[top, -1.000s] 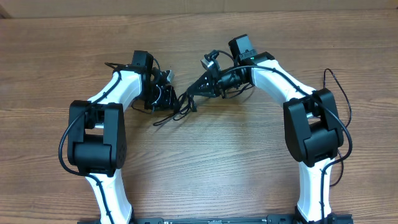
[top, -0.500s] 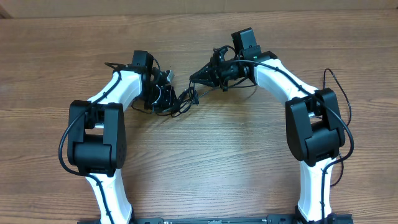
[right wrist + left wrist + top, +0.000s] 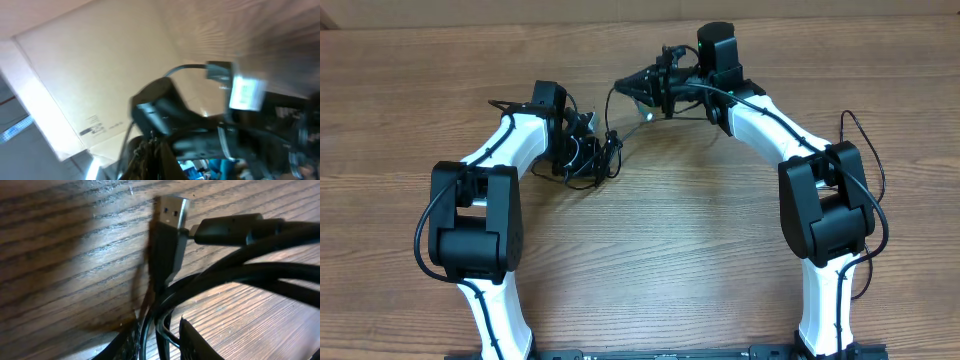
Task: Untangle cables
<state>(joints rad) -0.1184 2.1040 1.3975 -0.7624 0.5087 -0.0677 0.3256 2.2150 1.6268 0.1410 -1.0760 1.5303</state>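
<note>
The cables (image 3: 598,160) lie as a small black tangle on the wooden table, right at my left gripper (image 3: 588,150). In the left wrist view that gripper (image 3: 160,342) is part open around several black cords (image 3: 235,275), and a USB plug (image 3: 170,217) lies just ahead on the wood. My right gripper (image 3: 625,86) is raised and points left. It is shut on one thin strand (image 3: 611,112) that runs down to the tangle. The right wrist view is blurred: the gripper (image 3: 152,155) is closed, with the left arm and its white label ahead.
A cardboard wall (image 3: 520,10) runs along the table's far edge and fills the right wrist view (image 3: 100,75). The right arm's own thick wire (image 3: 865,150) loops beside its elbow. Bare wood (image 3: 670,250) lies between the two arm bases.
My right gripper has risen and swung toward the far edge, drawing one strand out of the tangle. The tangle has tightened toward the left gripper, which stayed put.
</note>
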